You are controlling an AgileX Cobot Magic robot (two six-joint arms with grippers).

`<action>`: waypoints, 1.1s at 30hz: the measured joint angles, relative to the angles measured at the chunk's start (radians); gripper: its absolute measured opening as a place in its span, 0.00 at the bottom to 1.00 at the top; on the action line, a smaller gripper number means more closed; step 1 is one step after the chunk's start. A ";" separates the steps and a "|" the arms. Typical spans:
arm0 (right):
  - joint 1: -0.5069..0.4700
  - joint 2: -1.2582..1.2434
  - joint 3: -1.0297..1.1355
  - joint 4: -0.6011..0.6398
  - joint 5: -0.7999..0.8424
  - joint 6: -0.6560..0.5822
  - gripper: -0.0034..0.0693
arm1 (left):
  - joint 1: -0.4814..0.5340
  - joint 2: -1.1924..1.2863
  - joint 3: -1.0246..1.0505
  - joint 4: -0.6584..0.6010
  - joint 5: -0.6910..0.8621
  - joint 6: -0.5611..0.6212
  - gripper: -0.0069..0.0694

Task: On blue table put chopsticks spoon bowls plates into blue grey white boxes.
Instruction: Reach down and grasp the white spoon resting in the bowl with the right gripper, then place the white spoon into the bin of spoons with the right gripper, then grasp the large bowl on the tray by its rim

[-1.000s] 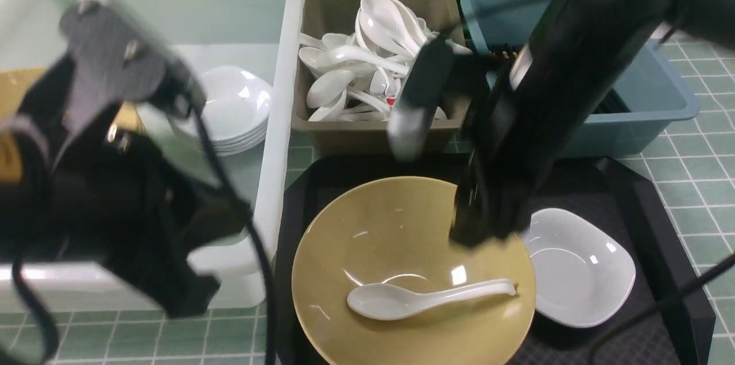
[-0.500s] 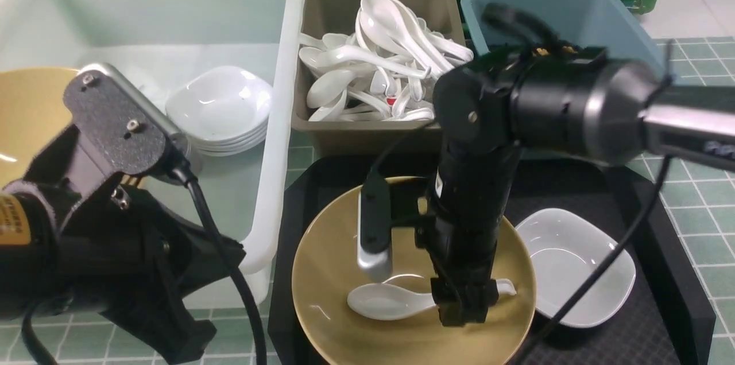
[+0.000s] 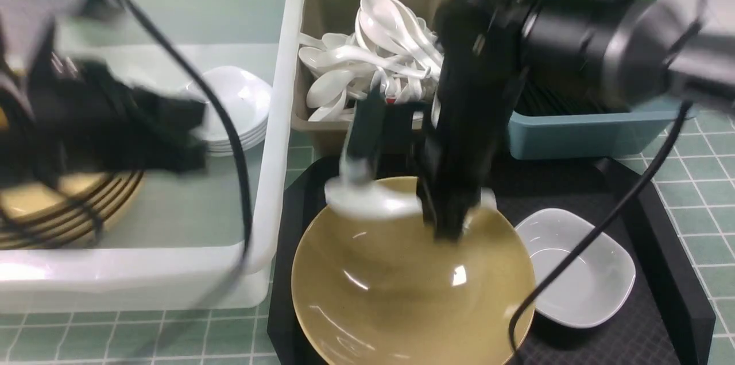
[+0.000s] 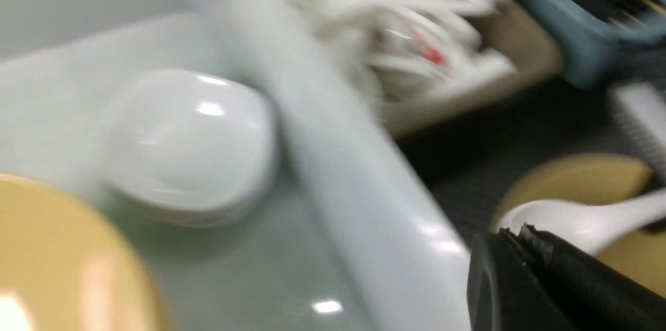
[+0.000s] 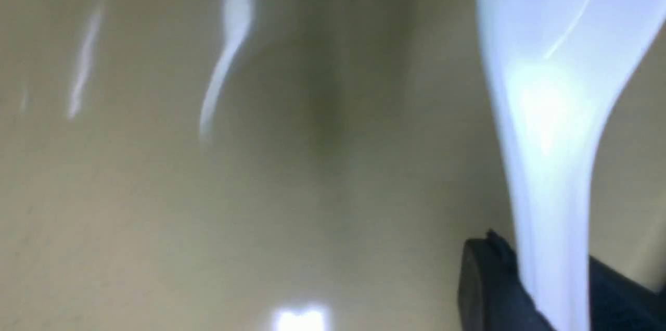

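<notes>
Spoon (image 3: 370,202) is hanging roughly level above the far rim of the yellow bowl (image 3: 402,284), which is sitting on the black tray (image 3: 649,307) on the desk (image 3: 706,181); the right fingers (image 3: 449,218) are pinching its handle. The left fingers (image 4: 546,284) are hovering over the white box (image 3: 281,124) at the left, pressed together

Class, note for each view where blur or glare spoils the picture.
Front view: left arm and right arm smear, the held spoon too; the yellow bowl is sharp, with glints. Left wrist view: streaked throughout, even the stacked plates. Right wrist view: soft focus, spoon handle glaring white.
</notes>
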 joint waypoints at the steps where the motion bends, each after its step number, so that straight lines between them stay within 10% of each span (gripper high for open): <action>1: -0.012 -0.003 -0.034 -0.001 -0.005 0.013 0.24 | 0.016 0.014 -0.019 0.002 0.000 -0.004 0.08; 15: -0.162 0.161 -0.255 -0.014 -0.619 0.428 0.33 | 0.059 0.072 -0.073 -0.134 0.048 0.063 0.08; 20: -0.184 0.230 -0.274 -0.010 -0.775 0.492 0.79 | 0.059 0.074 -0.073 -0.138 0.150 0.091 0.08; 28: -0.200 0.145 -0.411 -0.007 -0.449 0.489 0.99 | 0.031 0.118 -0.122 -0.240 0.224 0.255 0.11; 33: -0.201 0.049 -0.453 -0.007 -0.101 0.381 0.71 | -0.072 0.300 -0.288 -0.243 0.388 0.303 0.29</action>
